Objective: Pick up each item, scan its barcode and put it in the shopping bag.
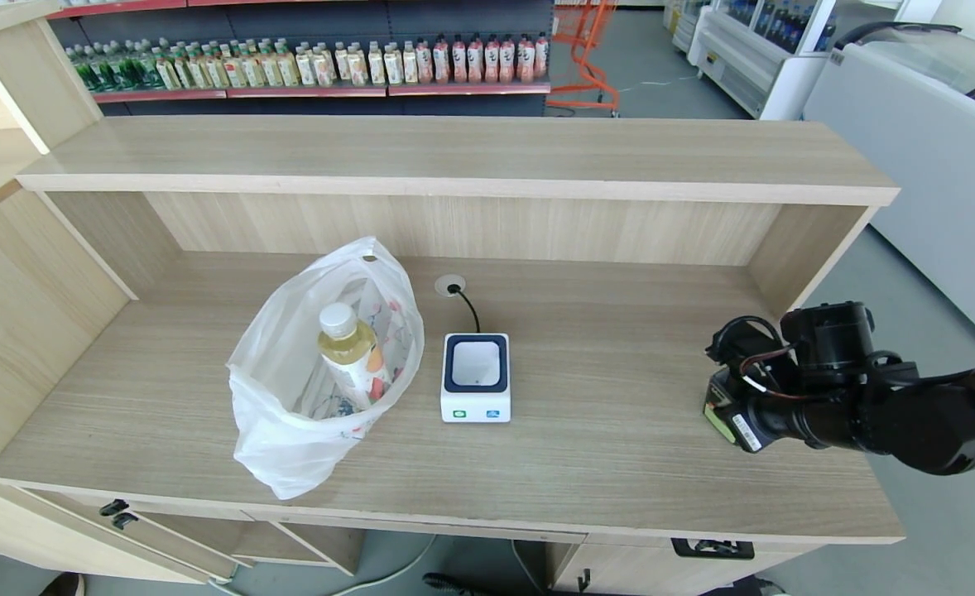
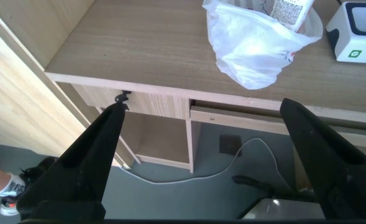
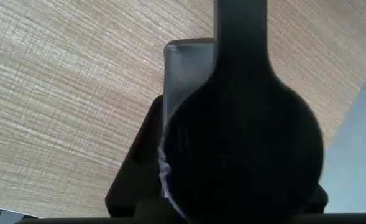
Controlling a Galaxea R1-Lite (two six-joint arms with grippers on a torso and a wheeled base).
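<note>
Head view: scanner [image 1: 475, 377] beside shopping bag [image 1: 289, 447], cable [image 1: 469, 310] behind.

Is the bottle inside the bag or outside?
Inside. The bottle leans in the open shopping bag, with the plastic rising around its lower half.

A wooden counter [image 1: 620, 463] with a raised far ledge [image 1: 454, 153] is seen, and a cable hole [image 1: 450, 285] is set in its top near the back. Beyond it, bottles [image 1: 314, 62] are lined on a shelf. An orange rack [image 1: 583, 104] is stood to their right, and freezers [image 1: 910, 124] are placed far right. A white cable [image 2: 170, 179] is laid on the floor under the counter.
</note>
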